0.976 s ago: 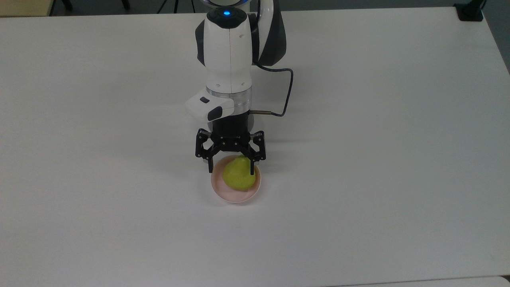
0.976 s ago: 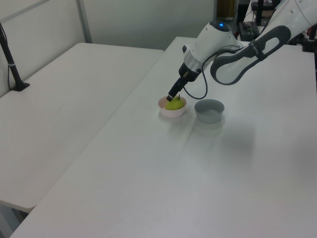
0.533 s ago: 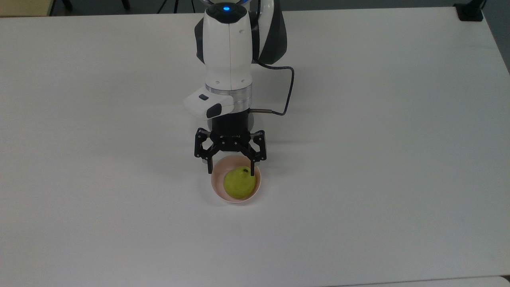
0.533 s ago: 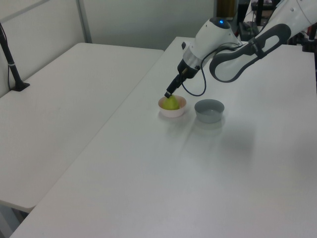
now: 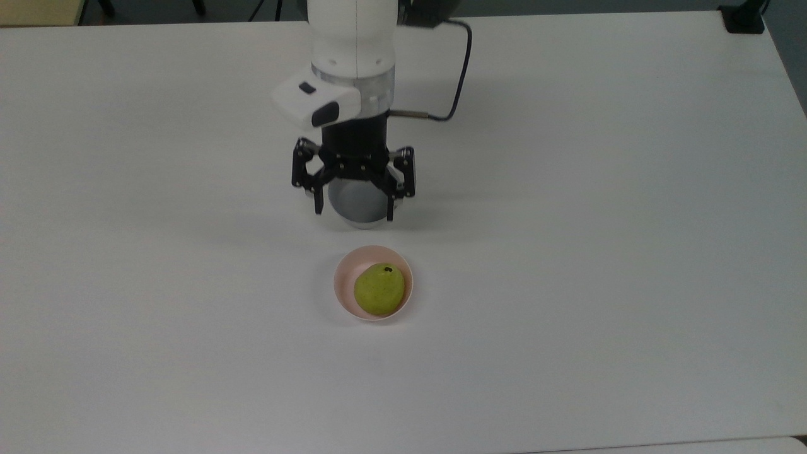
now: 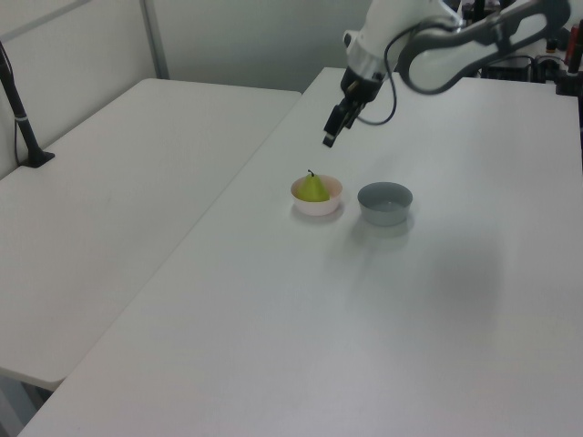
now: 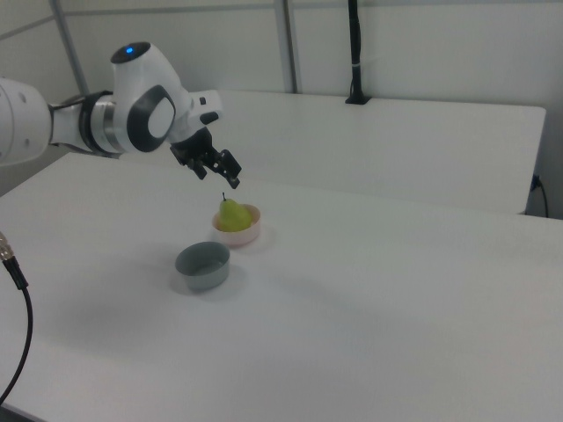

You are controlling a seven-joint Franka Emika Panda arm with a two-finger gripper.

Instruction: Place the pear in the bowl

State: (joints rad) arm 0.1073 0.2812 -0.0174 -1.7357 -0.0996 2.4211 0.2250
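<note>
The pear (image 5: 378,290) sits inside the pink bowl (image 5: 343,284), near the middle of the white table (image 5: 599,252). It stands nearly upright, its long axis running from the broad base on the bowl's floor up to the narrow top. In the left view the short dark stem (image 6: 310,172) points almost straight up, above the bowl's rim. In the top view the stem end lies toward the upper side of the fruit, so the pear leans a little toward the arm. In the right view the pear (image 7: 233,214) rises well above the bowl (image 7: 251,234), its body filling most of the inside.

The grey bowl (image 6: 384,202) stands just beside the pink bowl (image 6: 318,202), apart from it, on the left view's right. Nothing can be seen inside it. In the top view it lies partly under the gripper (image 5: 353,213).

The gripper hangs in the air above the table, clear of both bowls and holding nothing. Its two fingers are spread wide apart, one on each side of the grey bowl (image 5: 359,205) as the top view shows it. In the left view the gripper (image 6: 329,138) is above and behind the pear (image 6: 313,188), well apart from it.
</note>
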